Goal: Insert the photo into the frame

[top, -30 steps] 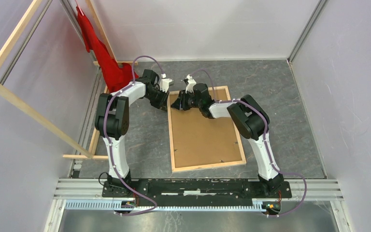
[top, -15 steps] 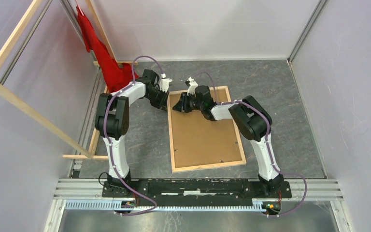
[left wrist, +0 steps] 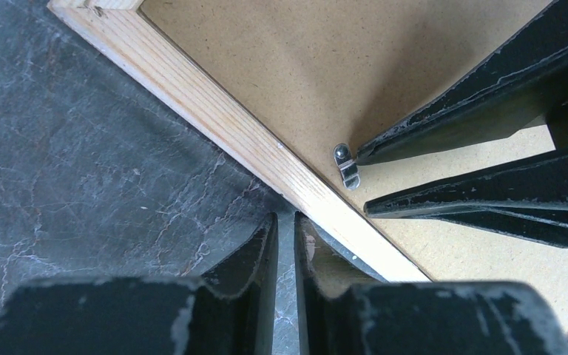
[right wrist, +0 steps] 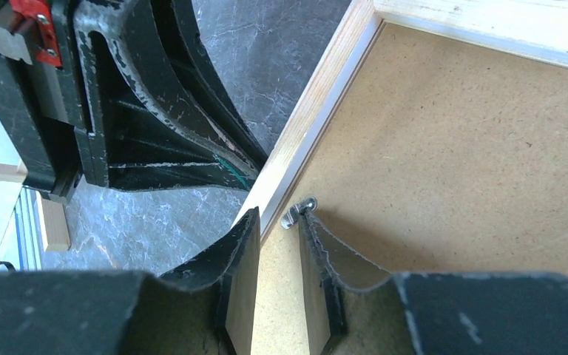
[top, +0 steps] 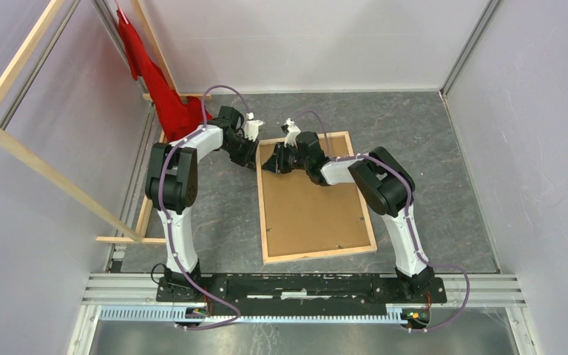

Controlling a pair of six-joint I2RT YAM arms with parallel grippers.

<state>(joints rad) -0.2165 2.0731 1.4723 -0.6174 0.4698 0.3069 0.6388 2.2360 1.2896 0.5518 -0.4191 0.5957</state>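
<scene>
The frame (top: 261, 211) lies flat on the grey table with its pale wood face up, and a brown backing board (top: 314, 211) fills it. The photo is hidden. My left gripper (top: 254, 158) is nearly shut and empty, just outside the frame's left rail (left wrist: 214, 118), tips (left wrist: 286, 222) at the rail's edge. My right gripper (top: 270, 164) is over the board just inside that rail (right wrist: 318, 111), jaws a narrow gap apart and empty. One fingertip (right wrist: 309, 222) touches a small metal clip (right wrist: 298, 211), which also shows in the left wrist view (left wrist: 346, 166).
A red cloth (top: 159, 81) hangs at the back left. Long pale wooden beams (top: 44, 170) lean along the left wall. Grey walls enclose the table on three sides. The arms' mounting rail (top: 303, 285) runs along the near edge.
My right gripper has moved a little to the left across the board, toward the frame's left rail and the clip. The left arm has not moved.
</scene>
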